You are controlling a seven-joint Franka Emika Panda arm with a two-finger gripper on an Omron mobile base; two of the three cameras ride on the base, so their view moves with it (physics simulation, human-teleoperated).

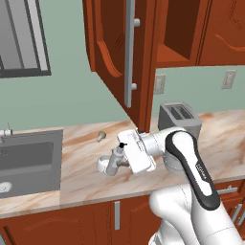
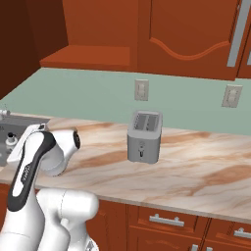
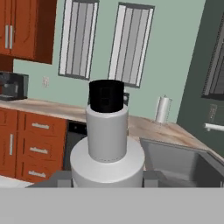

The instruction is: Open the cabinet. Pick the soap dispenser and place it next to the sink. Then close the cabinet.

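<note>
My gripper (image 1: 119,161) is shut on the soap dispenser (image 1: 115,158), a slim grey bottle with a black pump top, held slightly tilted just above the counter, right of the sink (image 1: 28,162). In the hand view the soap dispenser (image 3: 107,140) stands close between the fingers (image 3: 57,178), and the sink (image 3: 183,162) lies beyond it to the right. The cabinet (image 1: 115,43) hangs above with its door swung open toward me, silver bar handle facing out. Its open shelf (image 2: 88,56) shows in the right base view.
A squat white ring-shaped cup (image 1: 102,165) sits on the marble counter (image 1: 86,182) right beside the held bottle. A small grey-brown object (image 1: 101,136) lies further back. The grey toaster (image 1: 179,117) stands behind my arm, seen also as the toaster (image 2: 144,137).
</note>
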